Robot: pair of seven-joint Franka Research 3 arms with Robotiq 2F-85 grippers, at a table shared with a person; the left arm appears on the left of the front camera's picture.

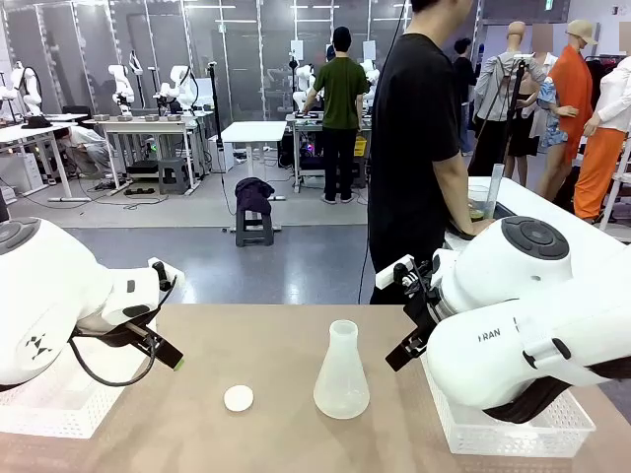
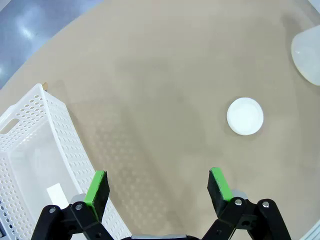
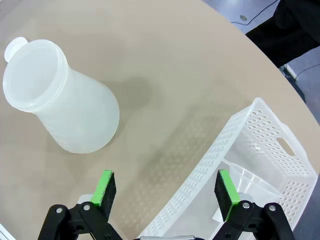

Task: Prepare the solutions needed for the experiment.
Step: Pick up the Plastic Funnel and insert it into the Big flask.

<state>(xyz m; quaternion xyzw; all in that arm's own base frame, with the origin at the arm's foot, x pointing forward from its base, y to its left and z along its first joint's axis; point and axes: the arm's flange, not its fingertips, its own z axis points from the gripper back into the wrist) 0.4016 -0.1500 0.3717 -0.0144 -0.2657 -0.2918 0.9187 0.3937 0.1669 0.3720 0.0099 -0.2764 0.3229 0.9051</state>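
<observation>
left gripper (image 2: 157,181) jaws spread wide, empty, hovering over bare tan table (image 2: 165,75) between white perforated plastic basket (image 2: 30,150) and flat round white cap (image 2: 245,116); right gripper (image 3: 167,186) also wide apart, holding nothing, over rim of second basket (image 3: 260,145); conical flask (image 3: 65,105) upright mid-table, uncapped, translucent matte plastic, broad base, narrow neck, looks empty; probably parked centrally so either arm reaches; solutions (image 1: 479,211) apparently the yellow-green patch by person's hand (image 1: 480,228) on side table (image 1: 552,212), too small to confirm; tall clear cylinder (image 1: 494,190) beside it
</observation>
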